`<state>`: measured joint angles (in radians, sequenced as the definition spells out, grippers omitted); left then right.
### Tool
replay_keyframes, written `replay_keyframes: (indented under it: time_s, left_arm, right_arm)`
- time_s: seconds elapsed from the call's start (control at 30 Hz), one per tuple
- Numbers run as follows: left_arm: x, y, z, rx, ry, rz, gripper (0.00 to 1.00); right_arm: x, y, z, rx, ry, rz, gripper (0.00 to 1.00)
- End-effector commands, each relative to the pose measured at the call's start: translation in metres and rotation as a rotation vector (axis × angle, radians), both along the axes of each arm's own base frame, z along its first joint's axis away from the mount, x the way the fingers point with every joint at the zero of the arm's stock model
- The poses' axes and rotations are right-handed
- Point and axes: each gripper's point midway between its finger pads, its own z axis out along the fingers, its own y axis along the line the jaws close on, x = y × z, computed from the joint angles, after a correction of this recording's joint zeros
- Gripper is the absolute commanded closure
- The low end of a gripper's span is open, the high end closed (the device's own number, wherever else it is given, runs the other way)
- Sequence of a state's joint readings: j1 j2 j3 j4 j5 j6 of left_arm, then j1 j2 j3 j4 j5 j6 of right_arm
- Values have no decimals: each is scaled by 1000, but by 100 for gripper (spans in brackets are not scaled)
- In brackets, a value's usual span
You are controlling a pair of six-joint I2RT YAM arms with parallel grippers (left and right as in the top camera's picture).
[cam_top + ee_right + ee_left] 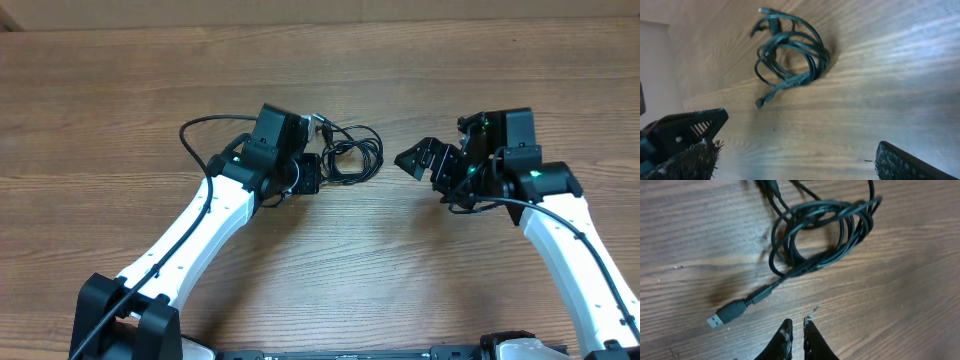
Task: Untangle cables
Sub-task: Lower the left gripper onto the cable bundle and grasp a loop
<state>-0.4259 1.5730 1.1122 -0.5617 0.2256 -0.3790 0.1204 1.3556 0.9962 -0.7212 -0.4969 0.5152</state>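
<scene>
The cables (350, 155) lie as a tangled coil of thin black cords on the wooden table, just right of my left gripper (308, 172). In the left wrist view the coil (820, 235) sits ahead of my shut, empty fingertips (796, 325), and a USB plug (725, 315) with a blue tip lies loose to the left. My right gripper (425, 160) is open and empty, to the right of the coil. In the right wrist view the coil (790, 55) lies well beyond the wide-apart jaws (800, 150).
The wooden table (380, 270) fills the views. A thicker black arm cable (200, 140) loops behind my left arm. A pale wall or edge shows at the left of the right wrist view (655, 60).
</scene>
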Motion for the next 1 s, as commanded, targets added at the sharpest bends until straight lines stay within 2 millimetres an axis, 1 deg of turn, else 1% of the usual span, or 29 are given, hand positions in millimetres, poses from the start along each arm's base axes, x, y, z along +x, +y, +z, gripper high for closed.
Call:
replay_keyframes:
  time_s: [0.0,0.1,0.2,0.33,0.53,0.6,0.73,0.83,0.9,0.97]
  left_arm:
    - [9,-2,5,1,-24,26,87]
    - [9,-3,6,-4,-26,31,85]
    - [9,-2,5,-2,-22,31,90]
    - [8,-2,5,-1,-20,29,96]
    - [15,-7,7,-14,-49,26,96]
    - [19,-12,3,-19,-58,19,95]
    - [28,-24,-14,-20,-62,0,89]
    - [37,-30,-29,-21,-65,-2,87]
    - [43,-33,-38,-22,-68,-3,82]
    - [48,-35,-48,-23,-70,-3,73]
  right_arm:
    - [-4,-2,-17,-12,48,-62,0]
    - [-7,-6,-33,-19,90,-130,0]
    - [-7,-11,-44,-24,107,-187,0]
    - [-1,-12,-52,-18,62,-197,0]
    - [4,-12,-60,-1,22,-214,0]
    - [5,-11,-60,2,10,-213,0]
    - [6,-11,-62,1,11,-214,0]
    - [7,-11,-65,0,18,-214,0]
    - [8,-11,-68,-2,24,-213,0]
    - [10,-11,-73,-3,30,-214,0]
